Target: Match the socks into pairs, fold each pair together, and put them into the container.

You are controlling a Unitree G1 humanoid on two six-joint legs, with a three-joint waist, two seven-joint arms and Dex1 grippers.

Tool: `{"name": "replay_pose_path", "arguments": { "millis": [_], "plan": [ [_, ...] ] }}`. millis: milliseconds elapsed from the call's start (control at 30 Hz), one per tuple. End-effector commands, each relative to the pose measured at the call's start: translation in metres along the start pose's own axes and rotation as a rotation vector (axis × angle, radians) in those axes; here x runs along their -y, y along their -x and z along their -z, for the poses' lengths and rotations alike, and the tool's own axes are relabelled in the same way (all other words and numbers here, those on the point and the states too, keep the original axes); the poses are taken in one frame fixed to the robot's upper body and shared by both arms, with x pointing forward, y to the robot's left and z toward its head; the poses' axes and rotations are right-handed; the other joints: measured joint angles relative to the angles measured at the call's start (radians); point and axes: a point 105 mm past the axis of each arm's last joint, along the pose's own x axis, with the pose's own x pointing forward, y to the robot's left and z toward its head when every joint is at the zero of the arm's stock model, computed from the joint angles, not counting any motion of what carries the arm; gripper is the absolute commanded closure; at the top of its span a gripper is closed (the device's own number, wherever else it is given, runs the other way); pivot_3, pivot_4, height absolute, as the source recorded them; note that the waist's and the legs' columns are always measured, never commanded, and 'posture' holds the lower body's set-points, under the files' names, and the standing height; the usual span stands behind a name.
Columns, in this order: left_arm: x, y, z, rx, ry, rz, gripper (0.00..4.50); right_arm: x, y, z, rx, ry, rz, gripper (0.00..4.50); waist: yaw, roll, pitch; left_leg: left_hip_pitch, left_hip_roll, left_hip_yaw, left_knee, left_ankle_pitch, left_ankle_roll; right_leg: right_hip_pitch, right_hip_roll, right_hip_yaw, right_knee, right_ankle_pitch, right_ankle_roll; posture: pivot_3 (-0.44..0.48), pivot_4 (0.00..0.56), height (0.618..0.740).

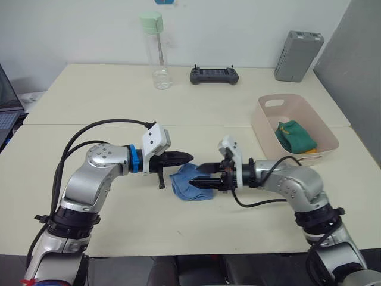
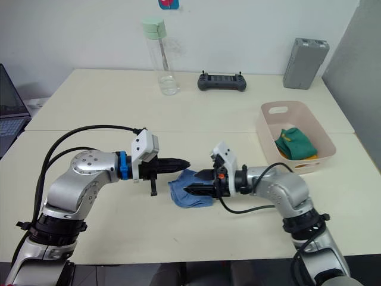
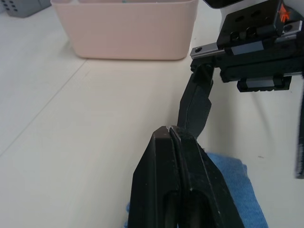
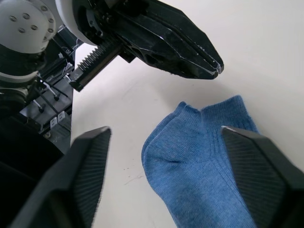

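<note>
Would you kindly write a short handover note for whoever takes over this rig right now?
Left gripper: shut, empty, hovering by the blue socks.
Right gripper: open, over the blue socks, not gripping.
Blue socks lie on the table between the grippers.
Done: green socks in the container, something yellow beneath them.
Left: fold the blue pair and bin it.

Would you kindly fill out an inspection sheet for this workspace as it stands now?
Surface: cream table, seam across the middle.
Job's things: blue socks lying flat near the front; green socks over yellow in pink bin.
Clutter: bottle, controller, grey box along the back.
Grippers: left gripper shut, above blue socks; right gripper open above them.
Cables: black, along both arms.
Surroundings: white wall; laptop at left edge.
</note>
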Motion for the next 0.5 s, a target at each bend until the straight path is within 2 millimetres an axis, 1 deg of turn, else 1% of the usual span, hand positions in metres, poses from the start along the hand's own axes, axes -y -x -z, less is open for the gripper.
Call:
{"name": "replay_pose_path", "arguments": {
  "millis": [33, 67, 167, 233, 300, 333, 400, 500],
  "plan": [
    [0.008, -0.004, 0.009, -0.046, -0.022, 0.040, 4.50, -0.005, 0.016, -0.013, 0.036, 0.020, 0.012, 0.04, -0.002, 0.000, 0.000, 0.000, 0.000, 0.000, 0.000, 0.000, 0.000, 0.000, 0.000, 0.000, 0.000, 0.000, 0.000, 0.000, 0.150, 0.740],
    [0.010, -0.004, 0.015, -0.071, -0.024, 0.046, 4.50, -0.003, 0.019, -0.012, 0.034, 0.013, 0.030, 0.04, -0.003, 0.000, 0.000, 0.000, 0.000, 0.000, 0.000, 0.000, 0.000, 0.000, 0.000, 0.000, 0.000, 0.000, 0.000, 0.000, 0.150, 0.740],
    [0.019, 0.001, 0.052, -0.212, -0.058, 0.069, 4.50, 0.014, 0.029, -0.001, 0.016, -0.054, 0.136, 0.04, -0.004, 0.000, 0.000, 0.000, 0.000, 0.000, -0.001, 0.000, 0.000, 0.000, 0.000, 0.001, 0.000, 0.000, -0.001, 0.000, 0.150, 0.740],
    [0.022, 0.003, 0.073, -0.269, -0.084, 0.062, 4.50, 0.021, 0.030, 0.008, 0.004, -0.090, 0.174, 0.04, -0.003, 0.000, 0.000, 0.000, 0.000, 0.000, -0.001, 0.000, 0.000, -0.001, 0.000, 0.000, 0.000, -0.001, -0.001, 0.000, 0.150, 0.740],
    [0.020, 0.003, 0.084, -0.280, -0.109, 0.031, 4.50, 0.024, 0.028, 0.017, -0.010, -0.109, 0.191, 0.04, -0.001, 0.000, 0.000, 0.000, 0.000, 0.000, -0.001, 0.000, 0.000, -0.001, 0.000, 0.001, 0.000, -0.001, -0.001, 0.000, 0.150, 0.740],
    [0.021, 0.005, 0.091, -0.287, -0.104, 0.020, 4.50, 0.026, 0.027, 0.024, -0.028, -0.121, 0.204, 0.04, 0.000, 0.000, 0.000, 0.000, 0.000, 0.000, -0.001, 0.000, 0.000, -0.001, 0.000, 0.001, 0.000, -0.001, -0.001, 0.000, 0.150, 0.740],
    [0.026, 0.009, 0.102, -0.305, -0.093, 0.028, 4.50, 0.030, 0.024, 0.034, -0.046, -0.156, 0.215, 0.04, 0.000, 0.000, 0.000, 0.000, 0.000, 0.001, -0.001, 0.000, 0.000, -0.001, 0.000, 0.001, 0.000, -0.001, -0.001, 0.000, 0.150, 0.740],
    [0.030, 0.011, 0.105, -0.301, -0.085, 0.029, 4.50, 0.035, 0.017, 0.045, -0.069, -0.207, 0.224, 0.04, -0.001, 0.000, 0.000, 0.001, 0.000, 0.001, -0.001, 0.000, 0.000, 0.000, 0.000, 0.001, 0.000, -0.001, -0.001, 0.000, 0.150, 0.740]
  ]
}}
